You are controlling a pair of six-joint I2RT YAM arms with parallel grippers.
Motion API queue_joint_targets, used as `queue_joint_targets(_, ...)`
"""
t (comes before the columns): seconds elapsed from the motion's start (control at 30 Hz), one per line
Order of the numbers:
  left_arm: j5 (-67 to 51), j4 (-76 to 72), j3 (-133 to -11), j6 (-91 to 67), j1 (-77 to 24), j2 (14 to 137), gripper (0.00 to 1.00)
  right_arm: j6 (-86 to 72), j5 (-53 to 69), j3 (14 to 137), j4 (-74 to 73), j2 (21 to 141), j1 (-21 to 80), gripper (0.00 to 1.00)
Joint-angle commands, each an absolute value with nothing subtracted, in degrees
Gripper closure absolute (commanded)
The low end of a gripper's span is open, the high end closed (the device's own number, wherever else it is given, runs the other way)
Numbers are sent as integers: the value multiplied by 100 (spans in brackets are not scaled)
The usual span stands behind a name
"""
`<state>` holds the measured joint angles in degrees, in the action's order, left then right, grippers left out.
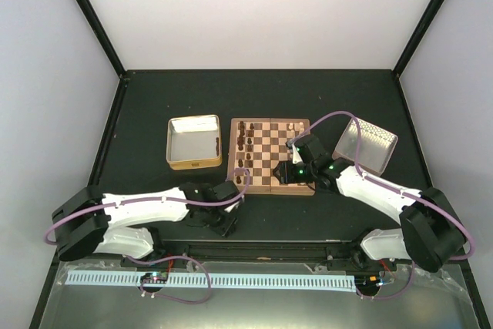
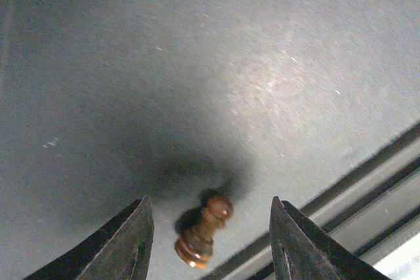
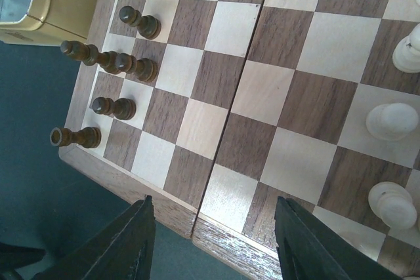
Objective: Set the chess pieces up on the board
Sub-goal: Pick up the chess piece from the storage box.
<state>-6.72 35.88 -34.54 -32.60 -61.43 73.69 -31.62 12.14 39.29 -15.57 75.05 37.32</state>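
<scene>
Seen from above, both claw tips are lost under their own wrists. The men on the board (image 1: 271, 161) are too small there to tell apart. The tin (image 1: 194, 162) sits just left of the board and the tray (image 1: 368, 142) to its right. The left wrist view crops the fingers low in the frame and shows a single dark pawn (image 2: 202, 233) on the bare table (image 2: 197, 63), off the board. It may be lying tilted rather than standing, but the angle makes that hard to judge. The left claw (image 2: 210, 204) is spread around the pawn with a clear gap on either side, so it grips nothing. The right claw (image 3: 213, 204) is likewise parted and empty, poised over one edge of the board. In its view dark pieces (image 3: 125, 63) stand along the board's left side. Cream pieces (image 3: 392, 121) sit at the right, some cropped by the frame.
</scene>
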Motion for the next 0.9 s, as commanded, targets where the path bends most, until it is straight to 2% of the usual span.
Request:
queue_joint_targets(0.0,-906,3907,-3719,-2904,-6353,7182,50,-3185,1160,3885,-1484,7556,3752,48)
queue_joint_targets(0.37,-510,4383,-3874,-3069,-6592,7757,53,-3232,1126,3867,-1510,7559,3746,49)
queue_joint_targets(0.57,-439,4404,-3884,-3094,-6661,7873,71,-3252,1099,3857,-1529,7534,3752,49)
queue_joint_targets(0.73,-290,4339,-3896,-3091,-6671,7875,76,-3276,1099,3828,-1513,7503,3746,49)
queue_joint_targets(0.87,-264,4263,-3885,-3073,-6677,7927,85,-3226,1212,3748,-1397,7359,3745,49)
